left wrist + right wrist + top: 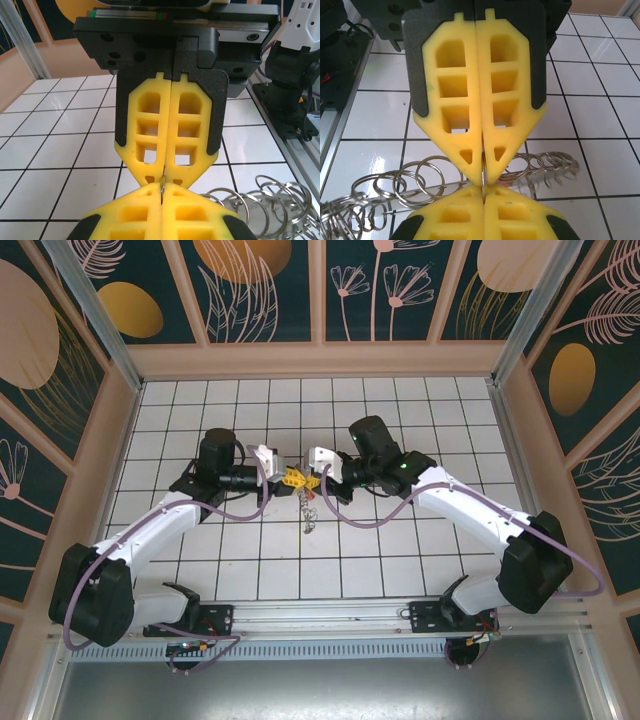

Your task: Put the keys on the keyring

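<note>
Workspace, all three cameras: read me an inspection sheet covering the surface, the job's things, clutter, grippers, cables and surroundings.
Surface: white tiled table with dark grid lines.
Job's things: keyring held at the table's centre between the two grippers, small silvery rings trailing from it. Keys: none can be picked out.
Clutter: nothing seen.
Grippers: Left gripper has its yellow fingers shut on the keyring's thin wire. Right gripper is shut on the same wire, tip to tip with the left.
Cables: purple cables loop along both arms.
Surroundings: floral wall panels on three sides; metal rail at the near edge.
</note>
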